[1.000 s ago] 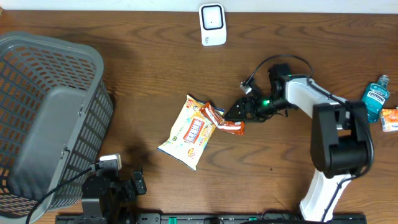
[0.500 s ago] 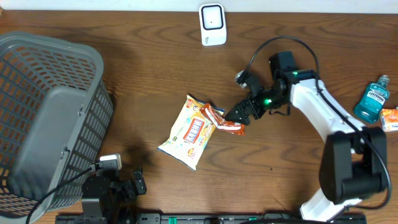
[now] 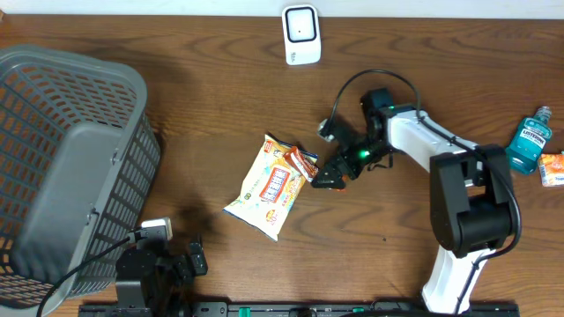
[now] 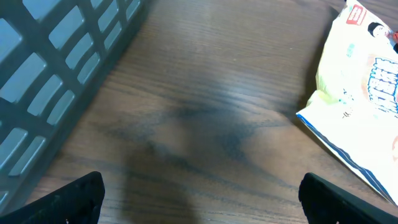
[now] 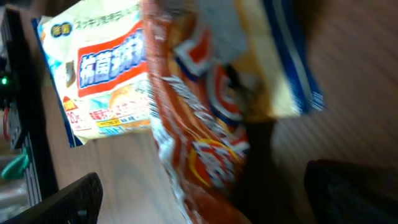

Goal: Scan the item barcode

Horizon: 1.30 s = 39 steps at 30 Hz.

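Observation:
An orange snack packet (image 3: 302, 162) lies on the wooden table, overlapping the right edge of a white and yellow snack bag (image 3: 268, 187). My right gripper (image 3: 333, 175) is over the packet's right end. In the right wrist view the blurred orange packet (image 5: 199, 124) runs between the two wide-apart fingers of the right gripper (image 5: 205, 194), which stands open around it. The white barcode scanner (image 3: 300, 35) stands at the table's far edge. My left gripper (image 4: 199, 196) is open over bare wood at the near left, with nothing between its fingers.
A large grey plastic basket (image 3: 62, 167) fills the left side; its wall (image 4: 56, 68) is close to the left gripper. A blue mouthwash bottle (image 3: 531, 138) and a small orange pack (image 3: 552, 167) lie at the right edge.
The right gripper has swung a little left and now covers the orange packet's right end. Its jaws look wider than a second ago. The left arm has not moved.

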Each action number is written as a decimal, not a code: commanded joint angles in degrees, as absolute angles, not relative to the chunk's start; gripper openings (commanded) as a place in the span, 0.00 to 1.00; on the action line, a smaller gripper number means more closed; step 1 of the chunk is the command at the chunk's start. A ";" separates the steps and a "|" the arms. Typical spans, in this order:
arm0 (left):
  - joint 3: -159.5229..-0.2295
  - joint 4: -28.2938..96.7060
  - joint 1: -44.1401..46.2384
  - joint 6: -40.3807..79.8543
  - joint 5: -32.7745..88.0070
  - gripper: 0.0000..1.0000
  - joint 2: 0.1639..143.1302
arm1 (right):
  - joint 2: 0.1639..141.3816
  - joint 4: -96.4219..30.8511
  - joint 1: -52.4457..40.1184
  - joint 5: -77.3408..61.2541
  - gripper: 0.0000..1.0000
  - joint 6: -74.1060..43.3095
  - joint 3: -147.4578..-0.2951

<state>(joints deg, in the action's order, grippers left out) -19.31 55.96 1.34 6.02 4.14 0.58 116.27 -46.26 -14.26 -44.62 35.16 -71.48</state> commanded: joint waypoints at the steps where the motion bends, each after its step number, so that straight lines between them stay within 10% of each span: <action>1: -19.66 56.73 1.37 6.11 3.88 1.00 0.19 | 120.03 -47.05 -16.21 -42.81 0.92 38.26 -71.40; 9: -19.66 56.75 1.37 6.11 3.88 1.00 0.19 | 120.44 -50.24 -16.56 -37.80 0.23 41.45 -71.40; 16: -19.66 56.73 1.37 6.11 3.86 1.00 0.19 | 122.23 -48.97 -16.60 -38.48 0.02 40.84 -71.40; 39: -19.66 56.73 1.37 6.11 3.88 1.00 0.19 | 99.44 -94.35 -12.78 -65.06 0.02 72.88 -81.62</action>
<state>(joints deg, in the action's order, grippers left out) -19.31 55.96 1.34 6.02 4.14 0.58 103.39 -91.81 -12.67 -60.99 65.04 -80.79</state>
